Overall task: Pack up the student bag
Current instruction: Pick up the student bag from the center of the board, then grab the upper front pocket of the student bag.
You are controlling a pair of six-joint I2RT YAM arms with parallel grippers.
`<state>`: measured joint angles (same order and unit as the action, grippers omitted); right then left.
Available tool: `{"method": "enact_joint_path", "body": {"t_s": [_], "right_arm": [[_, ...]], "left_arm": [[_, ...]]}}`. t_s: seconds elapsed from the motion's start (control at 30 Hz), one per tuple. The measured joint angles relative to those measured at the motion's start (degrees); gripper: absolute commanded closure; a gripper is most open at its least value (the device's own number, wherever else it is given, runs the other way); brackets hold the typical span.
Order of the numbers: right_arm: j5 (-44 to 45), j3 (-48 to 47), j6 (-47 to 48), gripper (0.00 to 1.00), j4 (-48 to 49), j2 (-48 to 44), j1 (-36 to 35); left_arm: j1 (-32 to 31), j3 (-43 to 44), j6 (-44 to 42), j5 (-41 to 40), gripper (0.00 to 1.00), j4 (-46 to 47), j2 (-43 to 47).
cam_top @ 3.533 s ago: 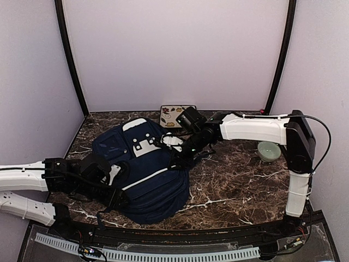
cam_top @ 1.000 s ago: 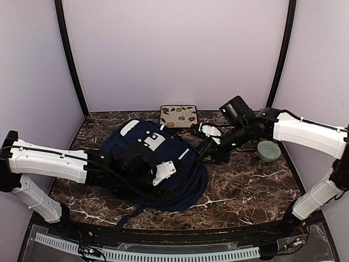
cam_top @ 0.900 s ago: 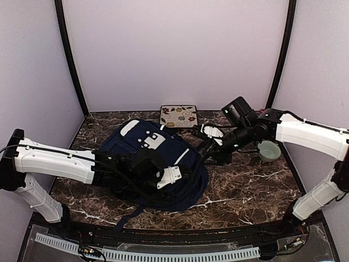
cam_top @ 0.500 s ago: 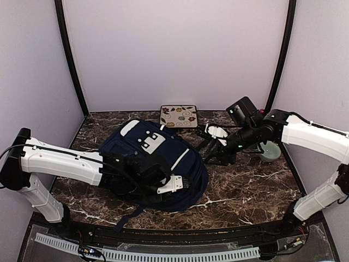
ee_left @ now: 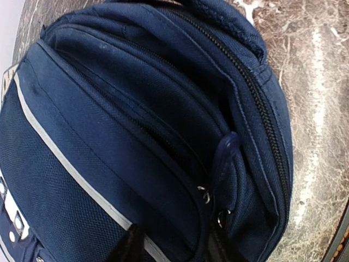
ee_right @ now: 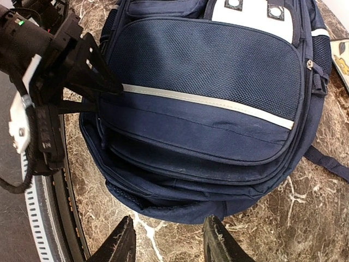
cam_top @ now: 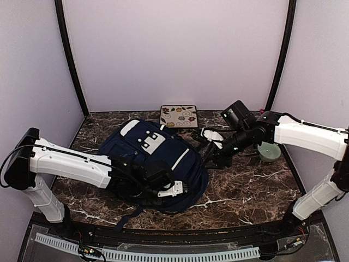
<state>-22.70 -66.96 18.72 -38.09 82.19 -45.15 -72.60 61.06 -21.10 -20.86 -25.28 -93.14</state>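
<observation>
The student bag (cam_top: 150, 153), a large navy backpack with a white diagonal stripe and white patches, lies flat on the marble table. My left gripper (cam_top: 165, 171) is open at its near right edge. In the left wrist view (ee_left: 174, 250) the two fingers straddle the seam of a front pocket, close to two metal zipper rings (ee_left: 205, 194). My right gripper (cam_top: 211, 162) is open and empty just right of the bag. In the right wrist view (ee_right: 168, 243) it hovers over bare marble, short of the bag's rounded edge (ee_right: 180, 202). All zippers in view look closed.
A floral-patterned square pad (cam_top: 178, 115) lies at the back, beyond the bag. A pale green bowl (cam_top: 269, 151) stands at the right under my right arm. A bag strap (cam_top: 126, 218) trails toward the near table edge. Walls enclose the table on three sides.
The bag has shifted right and turned since the earliest frame. My left gripper slid right along its near edge. My right gripper pulled off the bag to its right, then eased back a little.
</observation>
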Motion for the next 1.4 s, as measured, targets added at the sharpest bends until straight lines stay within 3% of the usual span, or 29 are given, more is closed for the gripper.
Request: {"method": "enact_joint_path", "body": {"t_s": [0.23, 0.77, 1.17, 1.4], "right_arm": [[-1.20, 1.64, -0.26, 0.58, 0.72, 0.74, 0.00], [-9.68, -0.50, -0.85, 0.58, 1.36, 8.72, 0.00], [-13.16, 0.42, -1.95, 0.55, 10.91, 12.63, -3.28], [-13.09, 2.64, -2.99, 0.52, 14.82, 13.66, -5.84]], "left_arm": [[-0.74, -0.09, -1.84, -2.56, 1.00, 2.12, -1.25], [1.05, -10.75, 7.06, -0.72, 1.00, 20.98, 8.35], [1.49, -18.34, 15.61, -0.22, 1.00, 34.49, 10.14], [1.77, -19.69, 17.94, 0.44, 1.00, 37.48, 10.71]]}}
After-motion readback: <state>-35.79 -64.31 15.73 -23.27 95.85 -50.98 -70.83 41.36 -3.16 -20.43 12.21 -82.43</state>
